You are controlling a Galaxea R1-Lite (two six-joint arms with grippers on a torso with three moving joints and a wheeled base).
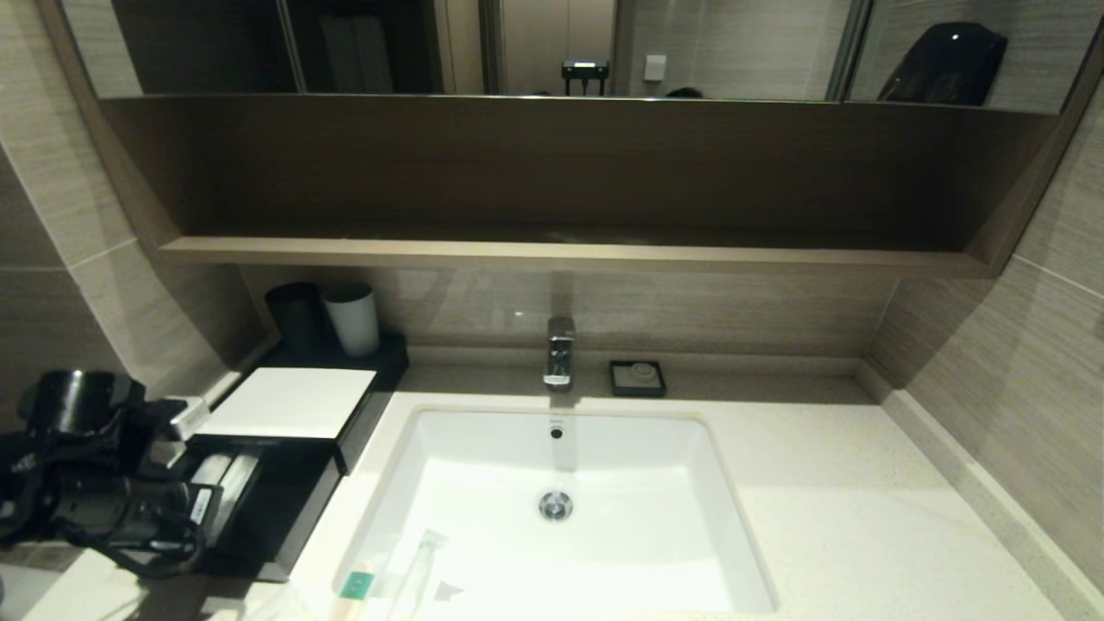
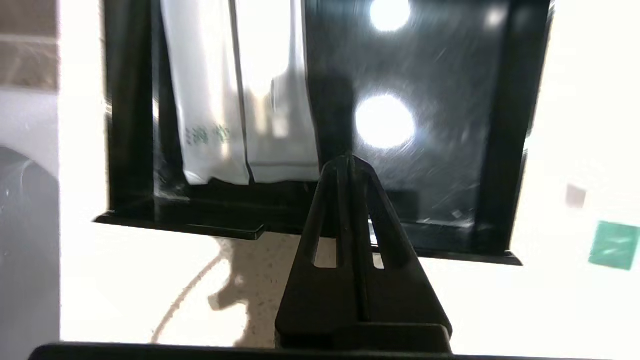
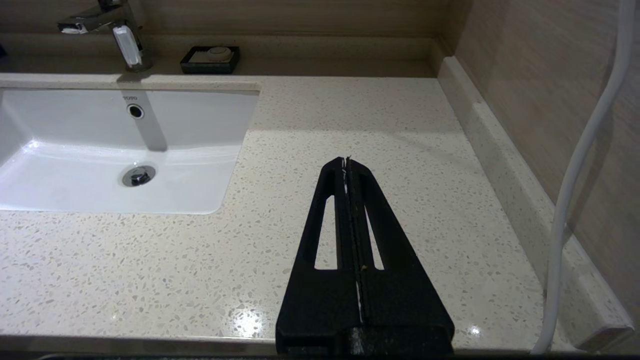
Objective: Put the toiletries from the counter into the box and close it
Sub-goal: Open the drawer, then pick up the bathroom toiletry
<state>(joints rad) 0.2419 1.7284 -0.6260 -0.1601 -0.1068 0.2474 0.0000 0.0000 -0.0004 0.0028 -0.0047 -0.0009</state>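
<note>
The box [image 1: 293, 402], black with a white top panel, stands at the counter's [image 1: 828, 500] back left with its black drawer [image 2: 430, 160] pulled out. Two white wrapped packets [image 2: 240, 100] lie in one side of the drawer; the other side is bare. My left gripper [image 2: 348, 161] is shut and empty, its tip just over the drawer's front rim. Two clear-wrapped toiletries lie on the counter's front edge by the sink: one with a teal label [image 1: 355, 586] and a long one [image 1: 416, 562]. My right gripper [image 3: 346, 161] hangs shut and empty above the counter right of the sink.
The white sink basin [image 1: 483, 483] takes up the middle, with the tap [image 1: 559, 352] and a small black soap dish [image 1: 637, 378] behind it. A black cup [image 1: 295, 314] and a white cup [image 1: 352, 319] stand behind the box. A wooden shelf [image 1: 561, 252] overhangs the back.
</note>
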